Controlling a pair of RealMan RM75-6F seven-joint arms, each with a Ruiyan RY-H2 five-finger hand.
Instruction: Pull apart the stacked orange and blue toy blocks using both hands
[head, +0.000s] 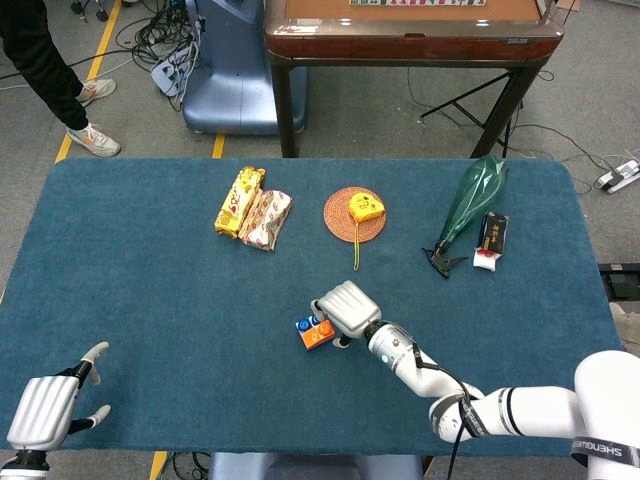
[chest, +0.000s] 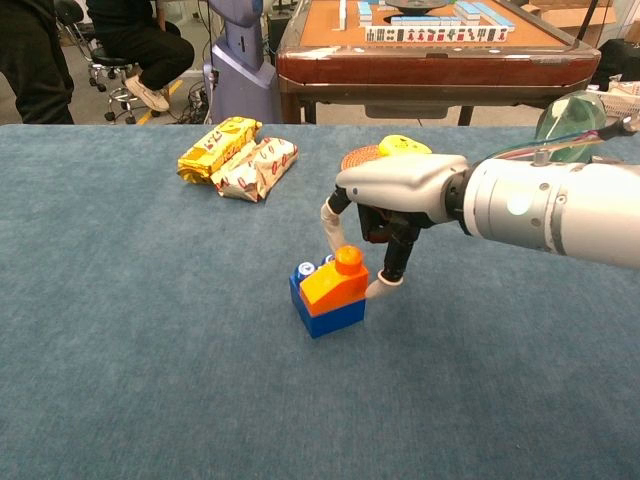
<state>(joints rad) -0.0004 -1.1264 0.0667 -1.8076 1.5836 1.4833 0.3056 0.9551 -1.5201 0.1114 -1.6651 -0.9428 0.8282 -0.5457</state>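
Note:
The stacked blocks stand near the middle of the blue table, the orange block (chest: 335, 283) on top of the blue block (chest: 330, 316); in the head view they show as one small stack (head: 314, 331). My right hand (chest: 395, 195) (head: 345, 308) hangs over the stack from the right. Its thumb (chest: 332, 232) comes down just behind the orange stud, and one fingertip (chest: 379, 288) touches the orange block's right side. The stack rests on the table. My left hand (head: 45, 410) lies open at the table's near left edge, far from the blocks.
Two snack packets (head: 252, 208) lie at the back left. A yellow tape measure on a round woven coaster (head: 355, 214) sits behind the blocks. A green spray bottle and a small dark box (head: 491, 236) are at the back right. A wooden table stands beyond.

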